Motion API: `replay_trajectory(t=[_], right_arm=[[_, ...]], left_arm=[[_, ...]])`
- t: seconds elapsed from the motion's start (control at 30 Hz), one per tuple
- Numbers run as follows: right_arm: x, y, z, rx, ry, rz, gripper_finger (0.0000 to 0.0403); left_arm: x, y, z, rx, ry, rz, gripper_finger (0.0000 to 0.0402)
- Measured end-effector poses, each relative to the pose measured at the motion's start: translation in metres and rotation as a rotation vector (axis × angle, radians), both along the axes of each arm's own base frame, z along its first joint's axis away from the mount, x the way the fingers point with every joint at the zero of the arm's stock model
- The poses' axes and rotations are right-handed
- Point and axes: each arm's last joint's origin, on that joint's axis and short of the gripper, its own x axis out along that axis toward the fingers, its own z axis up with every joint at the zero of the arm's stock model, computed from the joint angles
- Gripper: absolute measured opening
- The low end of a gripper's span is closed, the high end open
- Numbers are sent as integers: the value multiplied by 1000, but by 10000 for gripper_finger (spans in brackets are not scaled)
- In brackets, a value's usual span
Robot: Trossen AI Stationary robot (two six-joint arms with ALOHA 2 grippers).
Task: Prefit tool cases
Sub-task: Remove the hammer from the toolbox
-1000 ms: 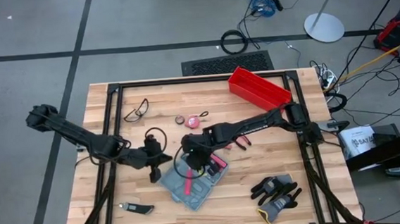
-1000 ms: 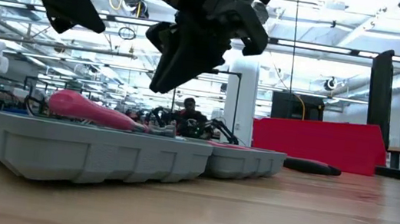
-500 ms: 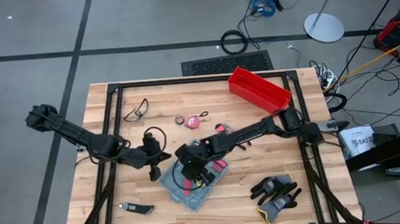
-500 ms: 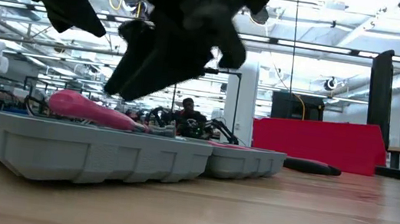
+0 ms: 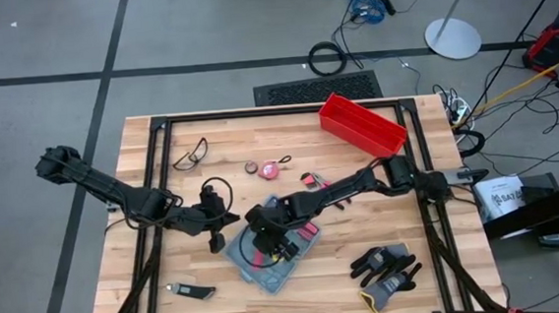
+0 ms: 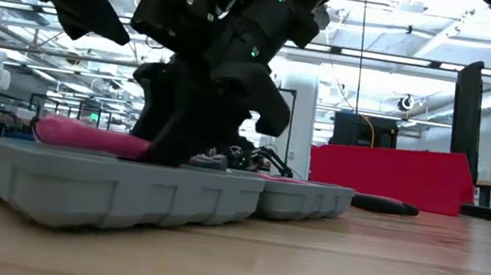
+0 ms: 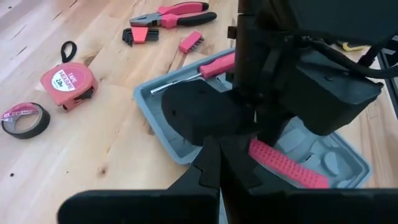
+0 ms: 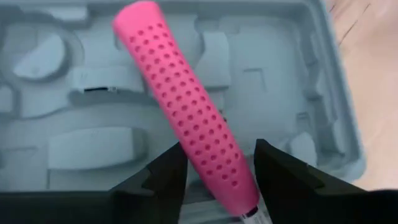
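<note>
Tool case point(image 5: 270, 256) open flat at surface centre. Right hand point(image 8: 214, 177) wide, straddling pink handle point(image 8: 186, 124) lying askew across slots. Left hand point(image 5: 216, 242) closed at case's 9 o'clock edge. Risk: handle misseats if released off-slot.

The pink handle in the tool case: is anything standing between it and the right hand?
Nothing visible does. The right hand is down over the open tool case, open, one finger on each side of the pink handle. The left hand, shut, is beside the case's edge.
</note>
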Motion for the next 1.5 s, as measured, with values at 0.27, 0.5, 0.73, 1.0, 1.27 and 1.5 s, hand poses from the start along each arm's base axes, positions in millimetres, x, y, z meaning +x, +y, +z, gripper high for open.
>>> replay_trajectory(t=[0.27, 0.5, 0.73, 1.0, 1.27, 1.5], right_arm=[[2, -7, 2, 1, -11, -24, 73], [1, -6, 27, -59, -41, -70, 73], [-19, -20, 73, -61, 40, -197, 73], [-72, -60, 99, -173, 274, -548, 73], [-152, -103, 88, -74, 254, -920, 73], [-226, -113, 48, -33, 275, -1290, 73]], left_arm=[[0, 0, 0, 2, 1, -1, 1], [0, 0, 0, 9, 4, -4, 1], [-1, 0, -1, 12, 9, -5, 1], [-1, 1, -2, 18, 23, -5, 1], [-4, -6, -2, 18, 21, -39, 1], [-5, -7, -2, 27, 12, -25, 1]])
